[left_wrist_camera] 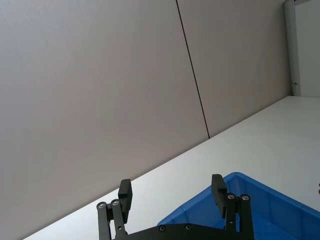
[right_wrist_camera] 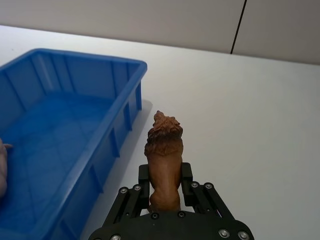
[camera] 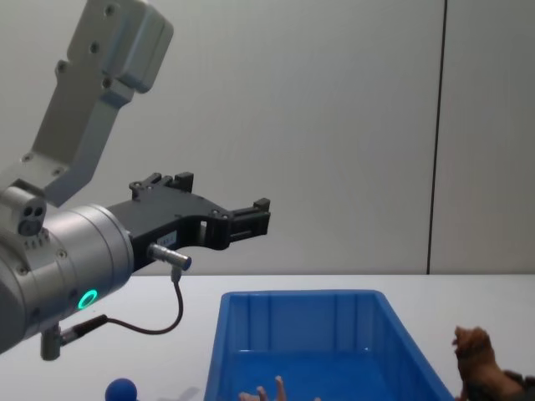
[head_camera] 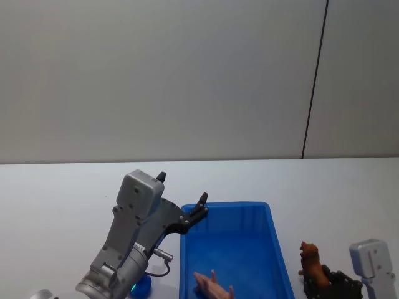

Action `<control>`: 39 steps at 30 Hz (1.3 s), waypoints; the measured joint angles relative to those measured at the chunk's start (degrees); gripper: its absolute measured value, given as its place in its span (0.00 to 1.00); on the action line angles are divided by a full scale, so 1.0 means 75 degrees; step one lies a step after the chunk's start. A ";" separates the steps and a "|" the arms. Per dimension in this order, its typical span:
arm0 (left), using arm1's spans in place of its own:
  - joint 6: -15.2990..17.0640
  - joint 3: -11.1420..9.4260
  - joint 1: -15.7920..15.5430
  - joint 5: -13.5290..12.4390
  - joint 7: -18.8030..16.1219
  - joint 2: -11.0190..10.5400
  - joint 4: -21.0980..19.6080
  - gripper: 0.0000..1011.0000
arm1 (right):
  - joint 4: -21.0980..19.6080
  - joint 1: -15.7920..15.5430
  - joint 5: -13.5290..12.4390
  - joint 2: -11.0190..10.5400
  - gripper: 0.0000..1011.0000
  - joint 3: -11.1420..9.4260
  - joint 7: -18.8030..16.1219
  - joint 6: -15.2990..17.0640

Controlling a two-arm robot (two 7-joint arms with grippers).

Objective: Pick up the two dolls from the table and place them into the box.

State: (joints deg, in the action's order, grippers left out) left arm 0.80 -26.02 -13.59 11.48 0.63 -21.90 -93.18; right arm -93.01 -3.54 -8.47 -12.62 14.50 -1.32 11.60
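The white bench (head_camera: 50,187) is carrying the blue box (head_camera: 237,204). The left claw (left_wrist_camera: 171,185) is hovering wide open and empty over the box's far left corner. The right claw (right_wrist_camera: 165,175) is gripping the brown doll (right_wrist_camera: 164,145) upright, just right of the box. The pink doll (head_camera: 212,286) is lying inside the box, at its near end. A blue ball (camera: 122,389) is sitting on the bench left of the box

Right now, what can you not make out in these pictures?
Pale pink doll: head view's bottom edge cuts it; only limbs show inside the box.
Brown doll: its legs hide inside the shut right gripper, right wrist view.
Blue ball: left arm partly covers it, head view.
Left gripper: open, unobstructed.
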 joint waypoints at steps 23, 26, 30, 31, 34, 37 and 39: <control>0.0000 0.0000 0.0000 0.0000 0.0000 0.0000 0.0000 0.99 | -0.0542 0.0392 0.0410 0.0098 0.35 0.0026 -0.0838 -0.0859; 0.0000 0.0000 0.0000 0.0000 0.0000 0.0000 0.0000 0.99 | -0.0445 0.0545 0.0418 0.0173 0.35 0.0063 -0.1114 -0.0924; 0.0000 0.0000 0.0000 0.0000 0.0000 0.0000 0.0000 0.99 | -0.0216 0.0791 0.0437 0.0316 0.35 0.0126 -0.1463 -0.0982; 0.0000 0.0000 0.0000 0.0000 0.0000 0.0000 0.0000 0.99 | -0.0084 0.0911 0.0445 0.0387 0.35 0.0157 -0.1587 -0.1000; 0.0000 0.0000 0.0000 0.0000 0.0000 0.0000 0.0000 0.99 | 0.0107 0.1066 0.0460 0.0480 0.35 0.0194 -0.1768 -0.1022; 0.0000 0.0000 0.0000 0.0000 -0.0001 0.0000 0.0000 0.99 | 0.0371 0.1274 0.0476 0.0599 0.35 0.0235 -0.1967 -0.1033; 0.0000 0.0000 0.0000 0.0000 -0.0001 0.0001 0.0000 0.99 | 0.0559 0.1411 0.0488 0.0679 0.42 0.0265 -0.2076 -0.1033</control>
State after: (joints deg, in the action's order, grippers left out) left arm 0.80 -26.03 -13.59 11.48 0.62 -21.89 -93.18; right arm -88.81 7.05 -4.81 -7.52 16.49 -16.89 3.85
